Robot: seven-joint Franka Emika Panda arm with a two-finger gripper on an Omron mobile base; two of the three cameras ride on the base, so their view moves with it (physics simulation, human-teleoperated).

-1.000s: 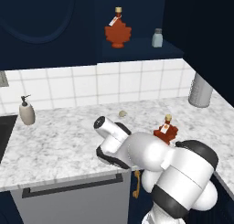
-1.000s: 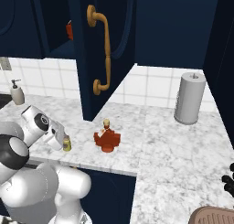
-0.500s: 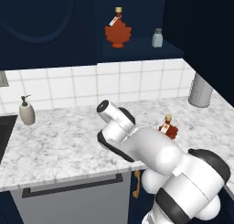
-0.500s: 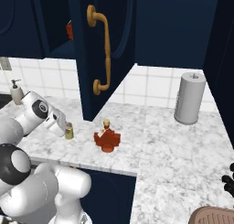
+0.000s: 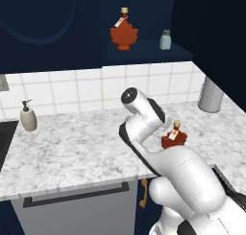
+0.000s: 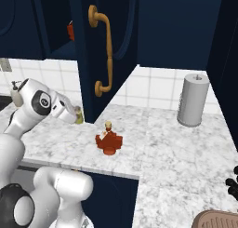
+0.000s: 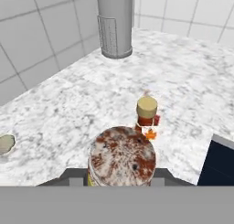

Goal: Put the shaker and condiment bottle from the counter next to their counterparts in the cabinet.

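Note:
My gripper (image 6: 77, 115) is shut on the small yellow-green shaker (image 6: 79, 116), held a little above the counter. In the hand view its mottled brown cap (image 7: 121, 156) sits between my fingers (image 7: 161, 174). The red-orange leaf-shaped condiment bottle (image 5: 174, 137) (image 6: 109, 141) (image 7: 146, 114) stands on the marble counter just beyond the shaker. Up in the dark navy cabinet (image 5: 144, 51), the second leaf bottle (image 5: 124, 34) and the pale blue-grey shaker (image 5: 165, 40) stand on the shelf.
The open cabinet door (image 6: 118, 17) with its brass handle (image 6: 105, 50) hangs over the counter beside my hand. A grey paper-towel roll (image 5: 210, 93) (image 6: 192, 99) (image 7: 115, 23) stands at the back right. A beige soap dispenser (image 5: 28, 117) stands at the left wall.
The gripper has closed on the shaker and lifted it off the counter, moving up and toward the cabinet door. The leaf bottle on the counter has stayed put.

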